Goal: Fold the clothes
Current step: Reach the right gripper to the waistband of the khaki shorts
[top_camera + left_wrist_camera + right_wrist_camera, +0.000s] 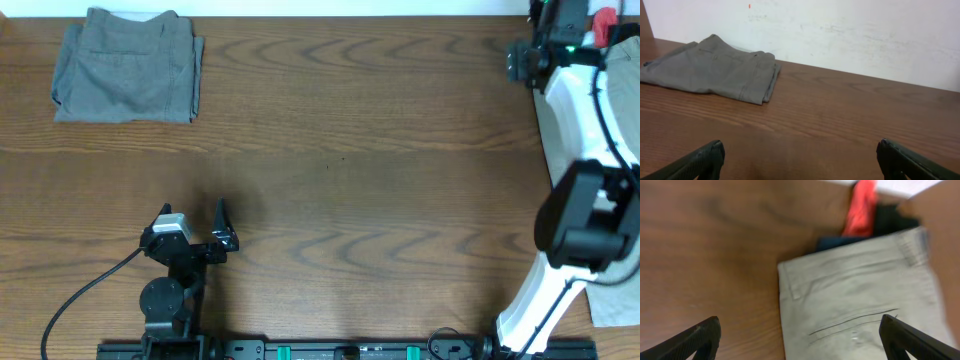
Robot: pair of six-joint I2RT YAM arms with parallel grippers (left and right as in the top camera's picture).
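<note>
Right wrist: right hand (799,332) wide open above pale khaki shorts (860,295), not yet gripping.
Pinch the shorts' far-left corner only, missing the navy garment (835,242) behind; left hand (800,155) idle, open; folded grey shorts (128,66) far-left on bench (380,150).

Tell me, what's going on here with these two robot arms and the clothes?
Two robot arms are working through clothes to fold on a wooden table. One pair of grey shorts already lies folded at the far left corner. The left hand is open and empty near the front edge. The right hand, also open, hovers over pale khaki shorts at the far right, with a navy garment and something red just beyond them. Nothing is gripped right now.
</note>
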